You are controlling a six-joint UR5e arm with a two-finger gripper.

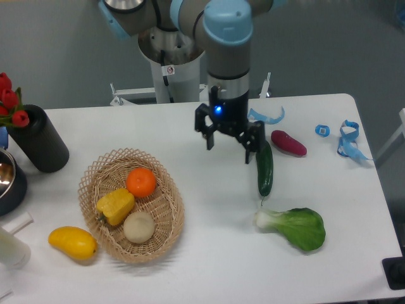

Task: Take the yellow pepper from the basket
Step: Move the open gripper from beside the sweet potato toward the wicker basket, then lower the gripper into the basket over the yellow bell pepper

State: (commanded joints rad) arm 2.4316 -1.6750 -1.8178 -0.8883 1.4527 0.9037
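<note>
The blocky, glossy yellow bell pepper [115,206] lies on its side in the oval tan wicker basket [166,230] at about eight o'clock on the table, touching the round orange fruit [141,182] at its one o'clock and the pale round onion-like bulb [138,227] at its four o'clock. The black two-finger gripper [228,147] hangs well apart from it, out toward the basket's two o'clock, just beside the long dark green cucumber [264,166]; its fingers stand wide apart and hold nothing.

The pepper is probably light and hollow, firm enough to take a moderate squeeze, yet its waxy skin looks slippery and the lobes give uneven faces. The best hold seems to be across the broad middle of the body, fingers set in the shallow grooves between lobes, closing along the free twelve-to-six line so neither neighbour gets pinched. The stem is too small here to judge as a grip.
</note>
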